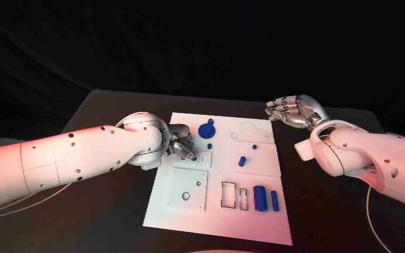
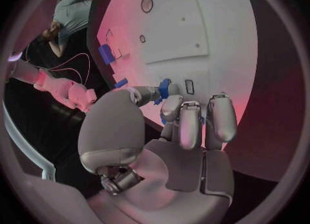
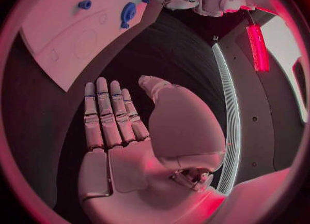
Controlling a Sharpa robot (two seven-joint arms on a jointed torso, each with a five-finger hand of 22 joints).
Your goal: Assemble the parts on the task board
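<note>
The white task board [image 1: 253,221] lies mid-table. My left hand [image 1: 179,146] hovers over its left edge with fingers curled. In the left wrist view a small blue part [image 2: 166,88] is pinched between thumb and fingers just above the board [image 2: 194,27]. A round blue part [image 1: 206,129], a small peg [image 1: 209,146] and an oblong blue part [image 1: 242,161] sit on the board. A blue cylinder [image 1: 261,198] and a blue bar [image 1: 275,200] lie near its front right. My right hand [image 1: 291,111] is off the board's far right corner, fingers straight, empty [image 3: 123,131].
Rectangular slots [image 1: 229,194] and a raised square plate [image 1: 186,188] with a hole occupy the board's near half. A circle outline [image 1: 248,129] marks the far right area. Black table [image 1: 101,218] surrounds the board on both sides.
</note>
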